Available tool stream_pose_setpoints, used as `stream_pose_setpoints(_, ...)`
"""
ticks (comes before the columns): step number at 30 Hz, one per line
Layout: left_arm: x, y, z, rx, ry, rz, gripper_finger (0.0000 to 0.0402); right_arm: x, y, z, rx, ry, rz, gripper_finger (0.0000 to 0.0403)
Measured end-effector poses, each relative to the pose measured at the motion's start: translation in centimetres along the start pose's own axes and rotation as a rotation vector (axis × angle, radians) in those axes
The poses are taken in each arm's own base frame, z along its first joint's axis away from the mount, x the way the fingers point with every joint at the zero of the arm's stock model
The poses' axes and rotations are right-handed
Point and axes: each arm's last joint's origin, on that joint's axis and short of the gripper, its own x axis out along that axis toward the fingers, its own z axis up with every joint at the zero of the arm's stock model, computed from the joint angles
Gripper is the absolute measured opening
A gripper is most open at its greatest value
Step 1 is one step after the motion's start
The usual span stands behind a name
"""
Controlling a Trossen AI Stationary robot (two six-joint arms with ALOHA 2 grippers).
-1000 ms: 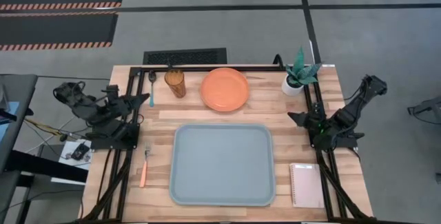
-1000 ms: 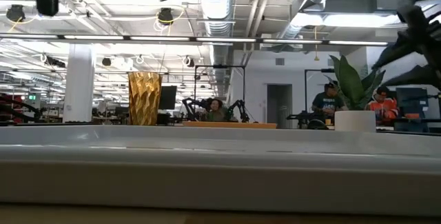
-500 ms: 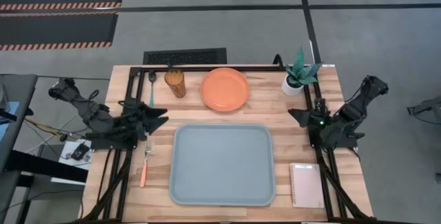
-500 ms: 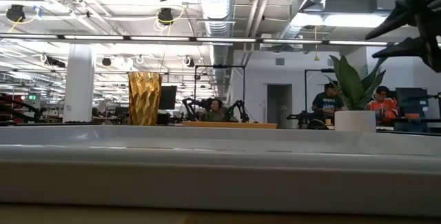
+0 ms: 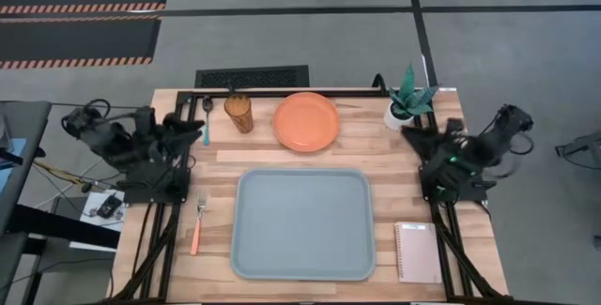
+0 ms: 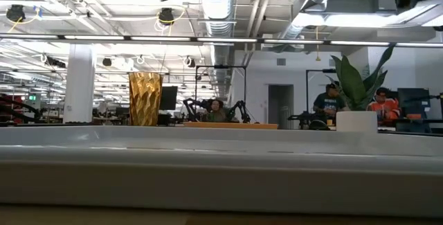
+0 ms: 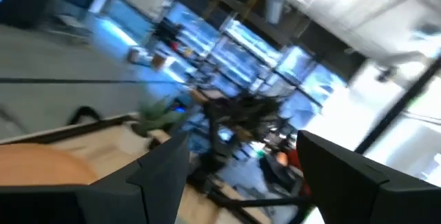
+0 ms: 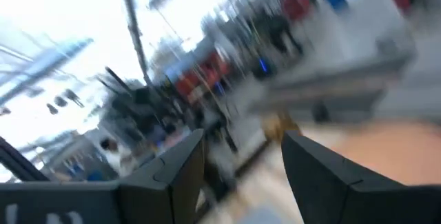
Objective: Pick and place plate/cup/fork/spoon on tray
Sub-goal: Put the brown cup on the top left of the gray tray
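Observation:
The grey-blue tray (image 5: 302,222) lies at the table's near middle. Beyond it, along the far edge, rest the orange plate (image 5: 306,121), the upright amber cup (image 5: 238,113) and the blue-handled spoon (image 5: 207,125). The orange-handled fork (image 5: 196,230) lies left of the tray. My left gripper (image 5: 197,134) hovers open at the left edge, beside the spoon. At the right edge, near the plant, my right gripper (image 5: 409,133) is open too. Both wrist views show open fingers (image 7: 241,162) (image 8: 242,162) with nothing between them.
A white pot with a green plant (image 5: 407,100) stands at the far right corner, close to my right gripper. A pink notebook (image 5: 417,251) lies right of the tray. Black frame rails (image 5: 169,239) run along both side edges. People sit in the room behind (image 6: 385,104).
My left gripper has opened; it swung out toward the tray's far left corner, then went back to the left edge beside the spoon. My right gripper has moved toward the far edge, nearer the plant. Nothing on the table has moved.

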Motion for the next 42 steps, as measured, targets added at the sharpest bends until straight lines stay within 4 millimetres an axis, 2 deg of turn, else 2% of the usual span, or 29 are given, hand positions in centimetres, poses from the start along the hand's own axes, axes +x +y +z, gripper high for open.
stream_pose_setpoints(5, 0.2, 0.6, -0.8, 0.001, 0.040, 0.065, 0.0271, 0.3, 1.9, 4.1, -0.189, -0.052, -0.018, 0.0244)
stream_pose_setpoints(11, 0.9, 1.9, -2.0, -0.018, 0.016, 0.285, 0.0285, -0.2, 2.9, 8.8, -0.224, -0.006, 0.002, 0.0268)
stream_pose_setpoints(15, 1.3, 2.5, -2.0, -0.048, -0.016, 0.359, 0.0285, -0.4, 3.1, 10.5, -0.217, 0.019, 0.014, 0.0272)
stream_pose_setpoints(18, 1.9, 2.9, -1.9, -0.096, -0.006, 0.372, 0.0286, -0.3, 3.3, 10.4, -0.255, 0.033, -0.036, 0.0272)
stream_pose_setpoints(21, 3.0, 2.4, -1.9, -0.162, 0.144, 0.266, 0.0286, 0.0, 4.1, 9.6, -0.292, 0.054, -0.027, 0.0272)
stream_pose_setpoints(25, 4.7, 1.8, -1.7, -0.097, 0.340, 0.139, 0.0286, 0.3, 5.1, 8.5, -0.340, 0.073, -0.013, 0.0272)
stream_pose_setpoints(29, 7.0, 1.4, 0.2, -0.010, 0.394, 0.103, 0.0286, 0.6, 6.0, 8.2, -0.313, 0.065, 0.014, 0.0272)
stream_pose_setpoints(32, 7.8, 2.3, 2.0, 0.067, 0.407, 0.288, 0.0286, 0.8, 6.6, 8.0, -0.321, 0.055, 0.016, 0.0272)
stream_pose_setpoints(36, 7.4, 3.5, 4.8, 0.130, 0.395, 0.588, 0.0286, 0.9, 6.9, 7.8, -0.324, 0.046, -0.012, 0.0272)
stream_pose_setpoints(39, 7.9, 4.7, 6.1, 0.120, 0.432, 0.637, 0.0286, 1.0, 6.9, 7.7, -0.331, 0.043, -0.052, 0.0272)
stream_pose_setpoints(42, 9.1, 6.4, 6.4, 0.078, 0.496, 0.640, 0.0286, 1.0, 6.9, 7.6, -0.344, 0.044, -0.068, 0.0272)
